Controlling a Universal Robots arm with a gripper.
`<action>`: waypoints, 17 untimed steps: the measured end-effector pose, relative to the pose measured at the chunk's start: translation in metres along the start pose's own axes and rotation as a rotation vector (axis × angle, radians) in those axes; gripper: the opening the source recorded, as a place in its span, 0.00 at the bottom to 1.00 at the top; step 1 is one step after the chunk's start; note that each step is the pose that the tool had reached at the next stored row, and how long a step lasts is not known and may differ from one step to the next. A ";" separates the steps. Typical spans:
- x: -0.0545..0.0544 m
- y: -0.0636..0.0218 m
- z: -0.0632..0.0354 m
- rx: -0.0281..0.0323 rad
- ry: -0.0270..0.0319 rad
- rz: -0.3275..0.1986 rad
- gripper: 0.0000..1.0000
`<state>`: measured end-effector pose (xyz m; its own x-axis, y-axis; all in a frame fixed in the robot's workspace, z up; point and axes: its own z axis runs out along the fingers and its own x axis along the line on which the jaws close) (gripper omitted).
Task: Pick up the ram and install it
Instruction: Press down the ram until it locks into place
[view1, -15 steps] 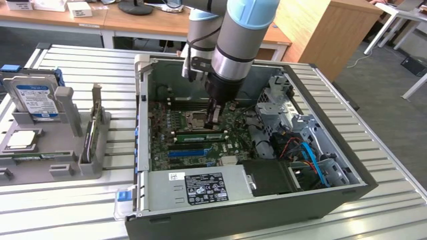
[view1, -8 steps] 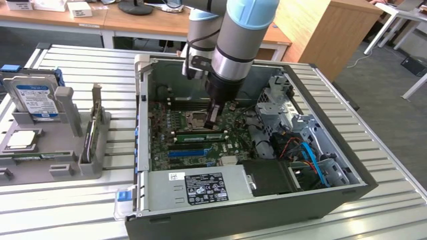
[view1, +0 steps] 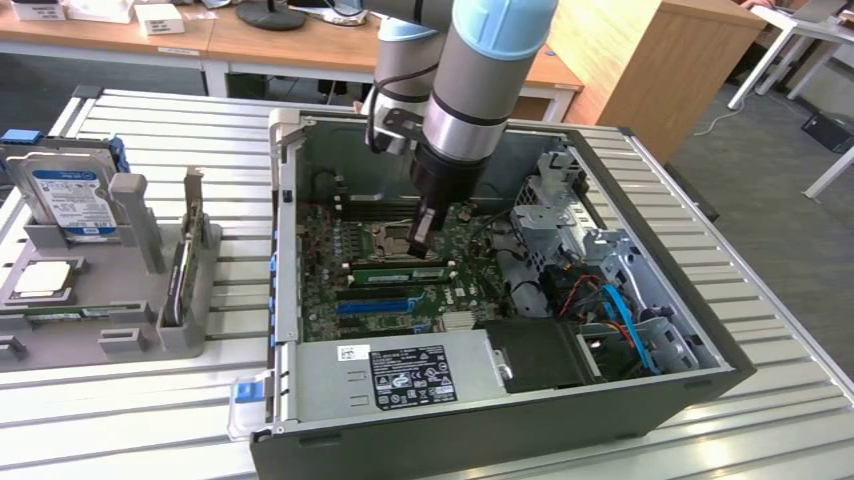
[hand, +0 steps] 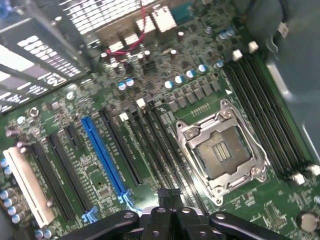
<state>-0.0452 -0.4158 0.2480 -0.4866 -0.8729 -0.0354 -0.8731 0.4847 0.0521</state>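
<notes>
Jaws (view1: 424, 243) pressed together, we note, hover just above the ram (view1: 396, 272) seated lengthwise left-to-right in the exterior view across the motherboard (view1: 467, 300).

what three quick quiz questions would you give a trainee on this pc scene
1. True or false: the gripper is down inside the case.
2. What colour is the one bright long slot? A red, B blue, C yellow.
3. What stands in the rack at the exterior view's left?

Key: 1 true; 2 B; 3 a hard drive.
</notes>
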 end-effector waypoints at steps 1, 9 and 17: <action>0.000 0.0000 0.0000 0.0005 -0.0006 0.013 0.11; 0.000 0.0000 0.0003 0.0044 -0.0056 0.116 0.11; 0.000 -0.0001 0.0006 0.0093 -0.0094 0.224 0.11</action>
<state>-0.0452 -0.4159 0.2473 -0.6689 -0.7426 -0.0333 -0.7432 0.6671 0.0505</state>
